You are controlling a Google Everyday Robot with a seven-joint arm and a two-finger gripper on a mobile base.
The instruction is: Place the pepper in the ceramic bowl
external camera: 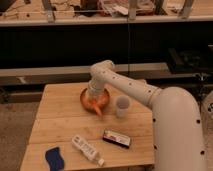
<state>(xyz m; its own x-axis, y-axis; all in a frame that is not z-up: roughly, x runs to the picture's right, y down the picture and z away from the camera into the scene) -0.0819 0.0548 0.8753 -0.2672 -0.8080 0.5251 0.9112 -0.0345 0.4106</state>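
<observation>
Gripper down over the ceramic bowl, arm coming in from the right; whether it's wide or closed on anything, cannot tell. Pepper right under the gripper at the bowl's near rim, tip pointing toward the table front, partly overlapping the rim; held or resting, unclear. Bowl sits mid-back on the wooden table. White cup just right of the bowl. Near front edge: dark flat box, white bottle lying down, blue sponge.
</observation>
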